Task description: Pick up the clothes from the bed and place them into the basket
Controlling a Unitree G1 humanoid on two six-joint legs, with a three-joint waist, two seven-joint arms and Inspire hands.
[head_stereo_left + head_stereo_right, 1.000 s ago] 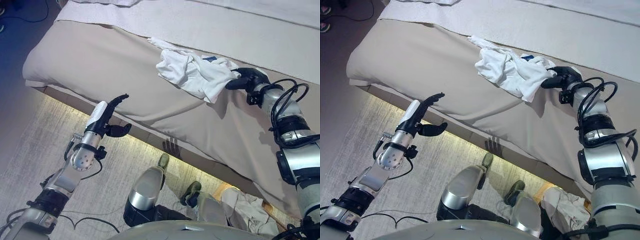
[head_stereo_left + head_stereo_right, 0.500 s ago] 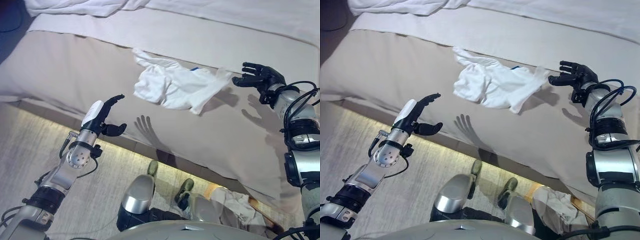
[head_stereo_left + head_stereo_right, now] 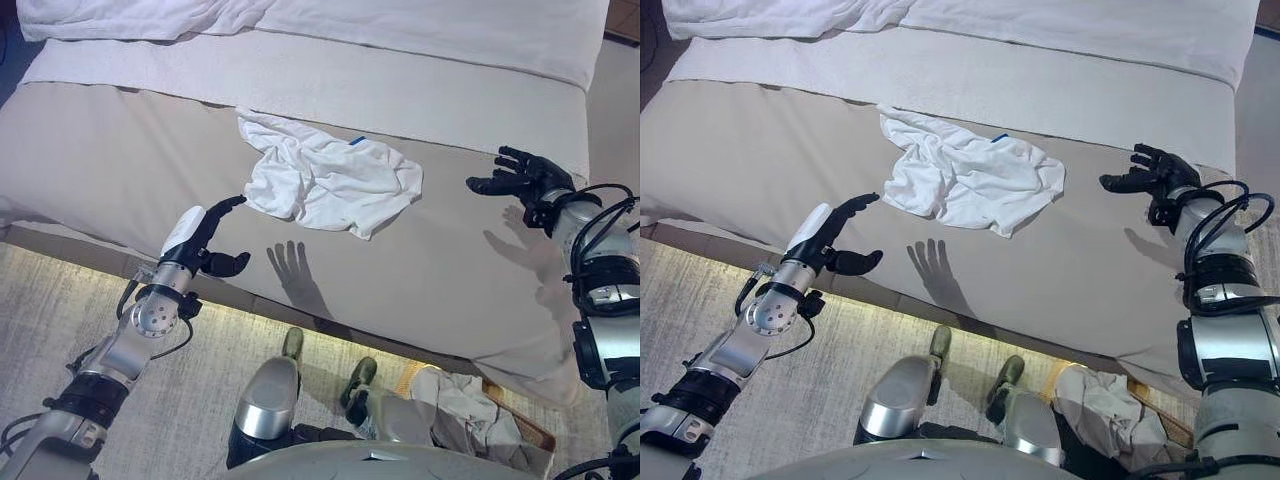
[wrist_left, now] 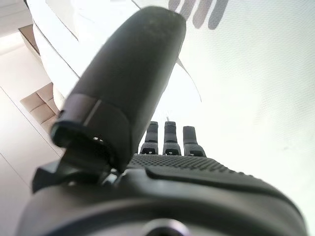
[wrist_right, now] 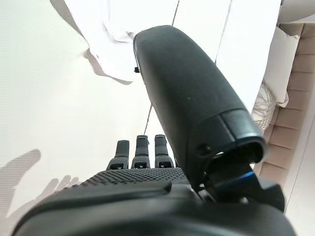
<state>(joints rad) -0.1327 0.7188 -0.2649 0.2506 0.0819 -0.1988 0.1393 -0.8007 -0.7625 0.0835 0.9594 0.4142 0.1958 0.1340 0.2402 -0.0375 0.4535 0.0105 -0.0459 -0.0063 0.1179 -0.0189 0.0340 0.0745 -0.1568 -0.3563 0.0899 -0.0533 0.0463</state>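
While both hands hover open, white garment (image 3: 325,185) shows unreadable blue tag (image 3: 356,141).

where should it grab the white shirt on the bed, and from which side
Probably the bunched folds in the middle of the white shirt, taken from above. It lies crumpled and flat on the bed, so its edges give little to pinch while the raised wrinkles do. The left hand is the nearer one, open beside the shirt's near-left edge; the right hand is open, farther off.
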